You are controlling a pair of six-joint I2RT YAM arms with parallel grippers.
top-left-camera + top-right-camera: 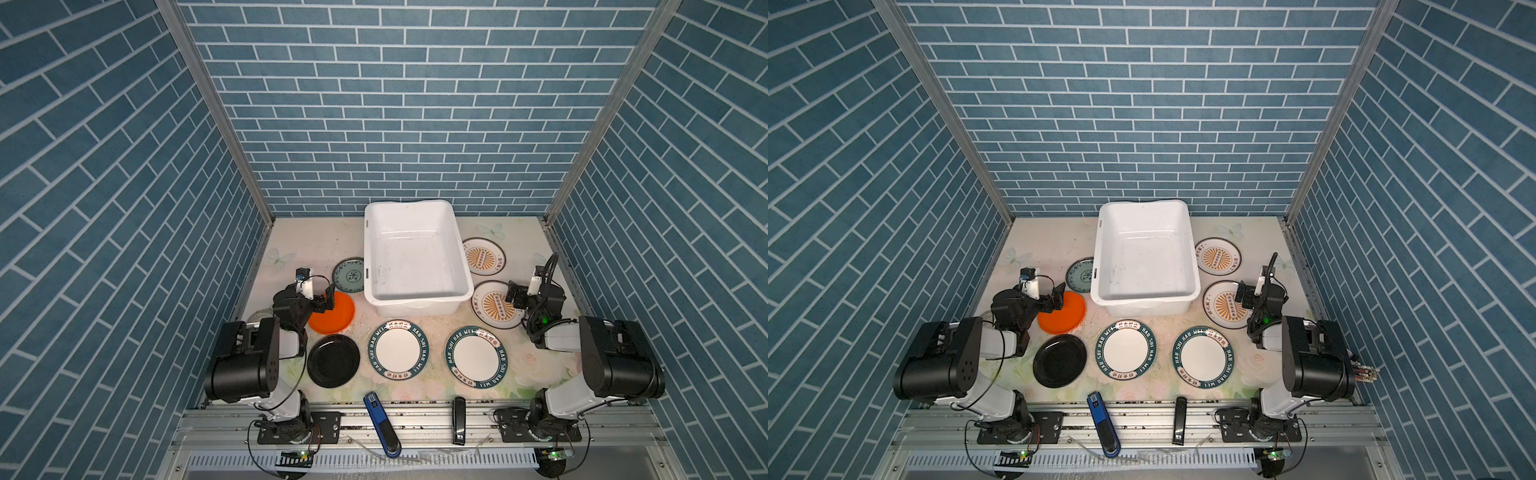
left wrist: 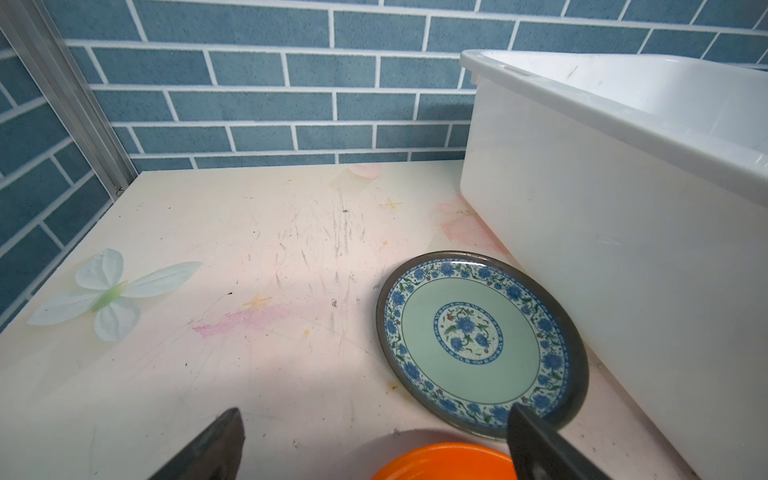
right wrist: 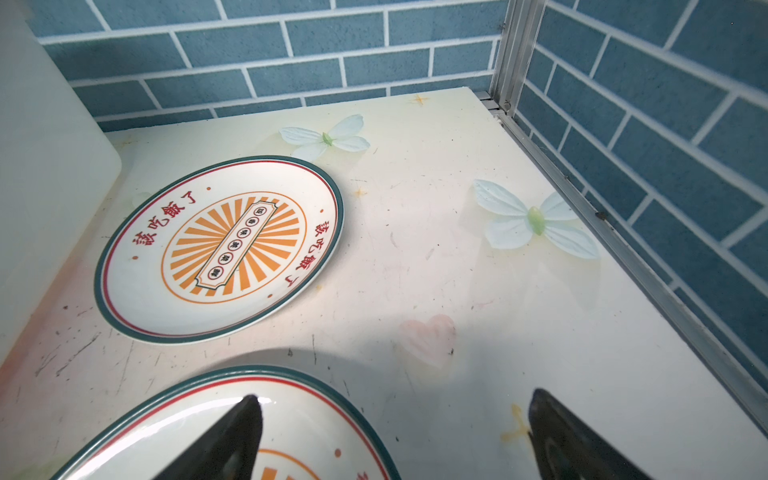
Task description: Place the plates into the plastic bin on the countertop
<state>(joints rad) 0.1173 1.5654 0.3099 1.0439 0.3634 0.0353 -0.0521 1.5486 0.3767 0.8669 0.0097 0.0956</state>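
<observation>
White plastic, the bin stands empty at the back middle of the countertop. All eight plates lie flat around it, so I judge the step in hand to be the first pick, one plate per arm. The left gripper hangs over the far edge of the orange plate, jaws spread wide and holding nothing. The right gripper hangs over the near sunburst plate, likewise wide and empty.

Each plate lies flush on the surface, so a straight pinch from above has nothing to bite. It seems better to bring one finger inside the rim and the other outside it. The arm can then lower until the outer tip meets the countertop, close across the rim and lift with a tilt, high enough to clear the bin's wall.

In the right wrist view that set-up is close. One finger sits over the plate's face and the other over bare surface, with the rim between them. In the left wrist view the orange plate's edge shows between the fingers, but I cannot tell how high the tips stand above it. The teal plate lies just beyond, close against the bin's wall, so the left arm should not overshoot.

The black plate and both lettered plates form the front row. The far sunburst plate lies beside the bin's right wall, apart from both grippers.
</observation>
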